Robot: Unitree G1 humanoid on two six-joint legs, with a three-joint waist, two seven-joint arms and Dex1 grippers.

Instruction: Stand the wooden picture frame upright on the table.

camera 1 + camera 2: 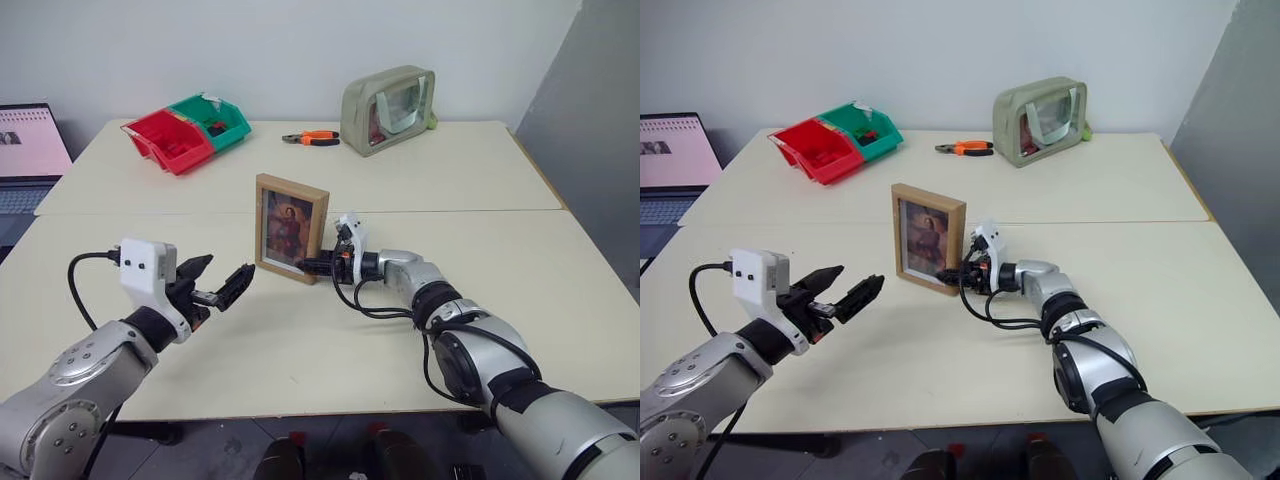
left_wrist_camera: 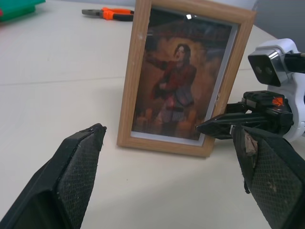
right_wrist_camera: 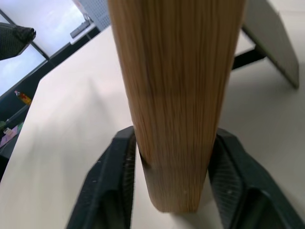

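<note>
In the head views, the wooden picture frame (image 1: 291, 228) is seen upright near the seam of the table (image 1: 520, 270), its lower right edge flanked by the right gripper (image 1: 312, 266), presumably to steady it. The left gripper (image 1: 224, 281) is held wide and empty nearby. In the left wrist view, a portrait of a figure is shown behind glass. In the right wrist view, the light-wood edge lies between the fingers (image 3: 112, 181); whether it is pinched cannot be told, and the stand flap (image 3: 269, 36) is propped out behind.
</note>
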